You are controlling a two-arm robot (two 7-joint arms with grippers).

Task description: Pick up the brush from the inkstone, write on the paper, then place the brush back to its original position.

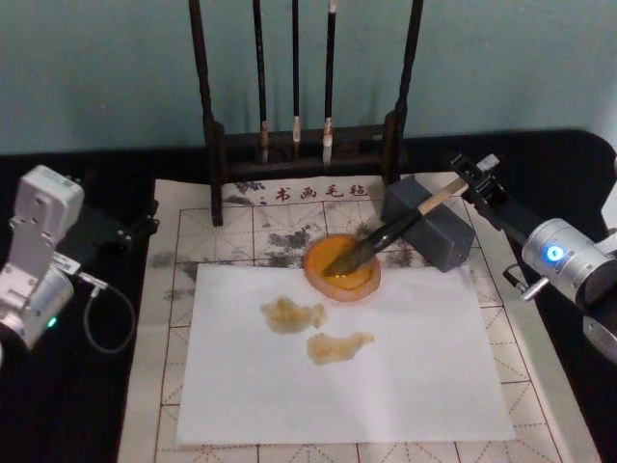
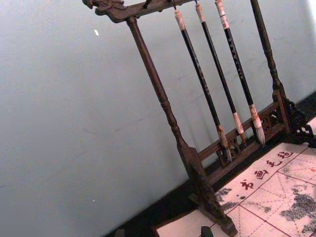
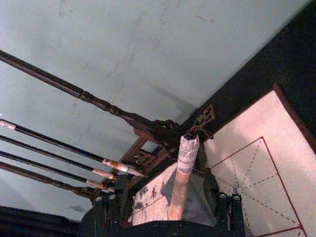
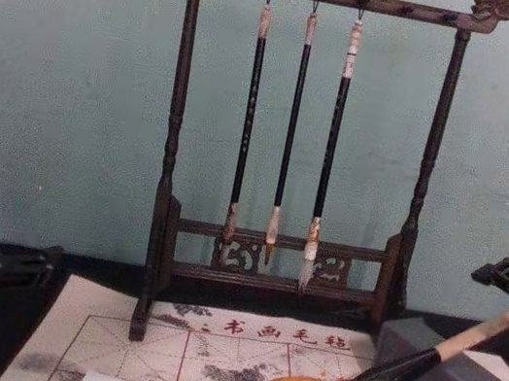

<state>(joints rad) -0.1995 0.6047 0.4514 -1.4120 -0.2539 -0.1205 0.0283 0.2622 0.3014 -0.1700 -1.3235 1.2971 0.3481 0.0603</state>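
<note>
One brush [image 1: 390, 234] lay right of centre in the head view. Its bushy grey-brown tuft sat in the one round, shallow orange inkstone [image 1: 364, 287], and its black shaft and pale wooden handle slanted up over a single grey rectangular block [image 1: 445, 236]. The right gripper [image 1: 470, 181], at upper right, stood open around the handle's white-wrapped end, one finger [image 3: 106, 207] on each side. Whether either finger touched the wood was hard to make out.

The left gripper [image 1: 130, 231] was parked at the left edge over the black table [image 1: 87, 405]. It stood open.

One white sheet of paper [image 1: 386, 367] carried two yellowish blotches [image 1: 292, 314] and lay on a gridded, ink-stained mat [image 1: 241, 231]. The inkstone sat on the sheet's upper edge.

Behind these, one dark carved wooden rack [image 4: 165, 185] held three thin brushes [image 4: 293, 118]. In the head view the frame's top cut off the rack's upper bar.
</note>
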